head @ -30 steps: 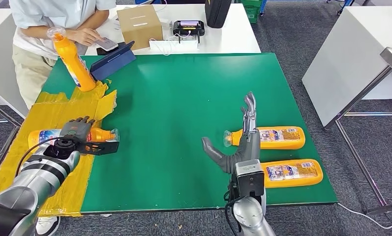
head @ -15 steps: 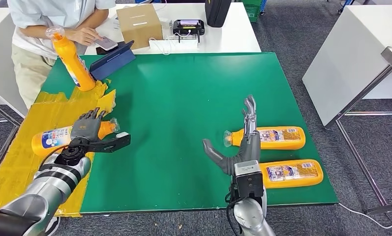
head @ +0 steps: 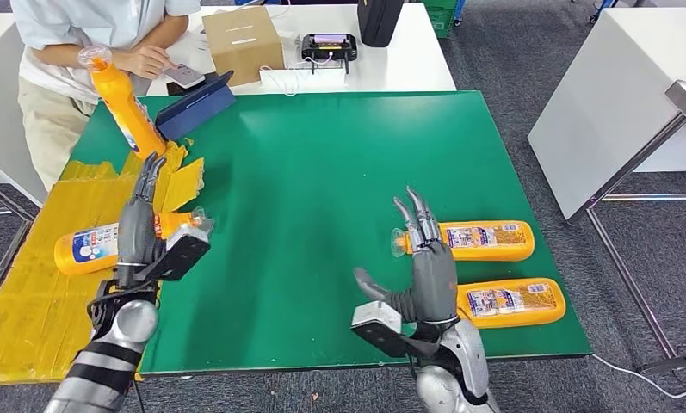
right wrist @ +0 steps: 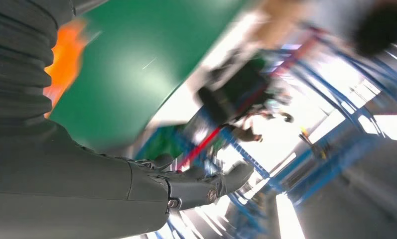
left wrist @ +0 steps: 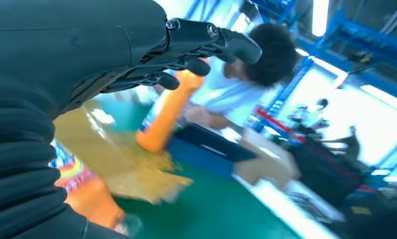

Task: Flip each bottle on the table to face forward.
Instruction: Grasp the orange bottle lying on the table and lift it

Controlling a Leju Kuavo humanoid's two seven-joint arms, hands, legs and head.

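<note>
Two orange bottles lie label-up at the right of the green table point(head: 322, 172): a farther bottle point(head: 485, 241) and a nearer bottle point(head: 516, 302). My right hand point(head: 429, 267) stands open beside them, its fingertips point(head: 415, 211) near the farther bottle's cap and nothing in its grasp. A third orange bottle point(head: 85, 249) lies on the yellow sheet point(head: 29, 292) at the left, blue-and-white label up. My left hand point(head: 139, 228) is raised in front of it, fingers straight and apart, holding nothing. A fourth bottle point(head: 126, 107) stands upright at the back left, also in the left wrist view point(left wrist: 169, 112).
A person point(head: 81, 43) stands at the back left corner, one hand on a phone beside a blue tablet point(head: 197, 105). A cardboard box point(head: 243, 41) and a device point(head: 329, 47) sit on the white table behind. Another white table point(head: 614, 112) stands to the right.
My left hand has risen away from the lying left bottle, its fingers now straight and pointing away from me. My right hand has tilted and come down slightly. The bottles on the right have not moved.
</note>
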